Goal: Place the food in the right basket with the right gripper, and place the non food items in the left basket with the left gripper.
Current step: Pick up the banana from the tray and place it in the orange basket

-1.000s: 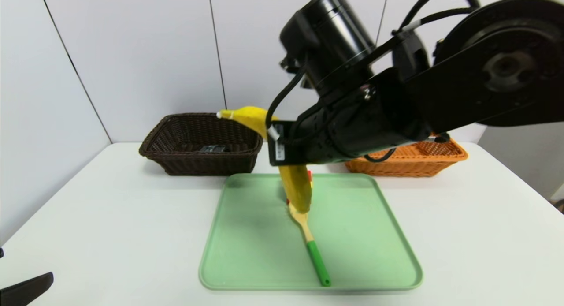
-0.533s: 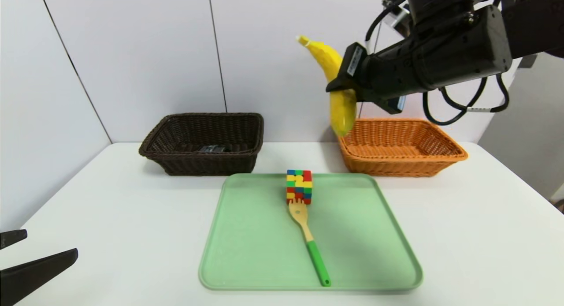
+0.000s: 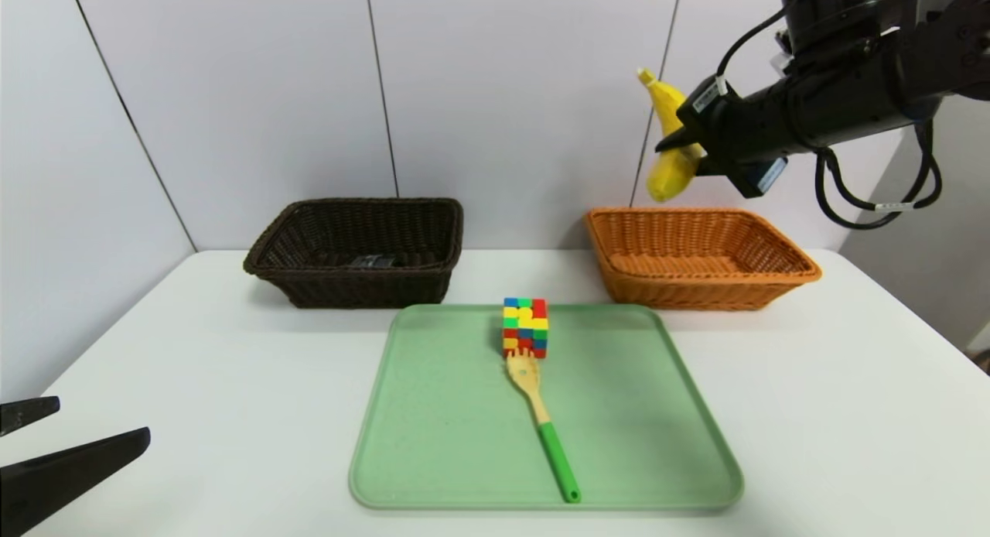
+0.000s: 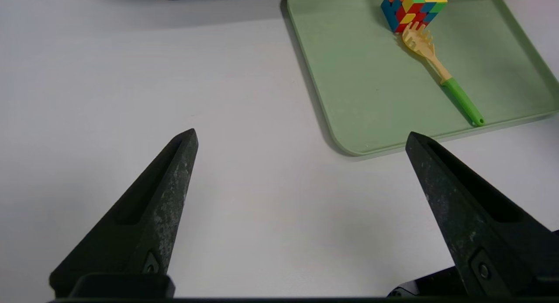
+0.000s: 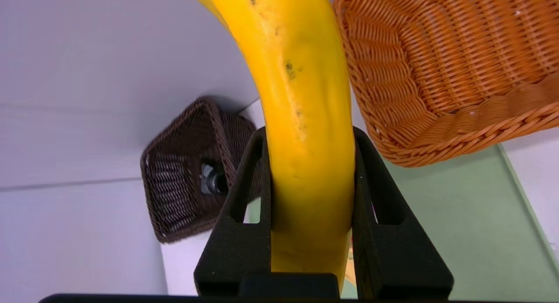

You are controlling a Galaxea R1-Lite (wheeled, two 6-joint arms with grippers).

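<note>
My right gripper [image 3: 679, 144] [image 5: 309, 135] is shut on the yellow banana [image 3: 667, 146] [image 5: 301, 98] and holds it high in the air above the back of the orange-tan right basket [image 3: 700, 254] [image 5: 441, 71]. On the green tray [image 3: 433, 413] [image 4: 349, 76] the puzzle cube [image 3: 525, 327] [image 4: 412, 6] stands with the green-handled wooden fork [image 3: 541, 421] [image 4: 441, 71] just in front of it. The dark brown left basket [image 3: 356, 251] [image 5: 183, 172] holds a black tube [image 3: 371, 261] [image 5: 212, 179]. My left gripper [image 3: 46, 444] [image 4: 301, 139] stands open over bare table at the near left.
The white table [image 3: 193, 382] carries the tray in the middle and both baskets along the back, against a pale panelled wall [image 3: 271, 96]. The right arm [image 3: 843, 96] and its looping cables hang above the right basket.
The right arm has swung the banana up off the tray and rightward to above the orange-tan basket, uncovering the cube and fork. The left gripper crept slightly further into the head view.
</note>
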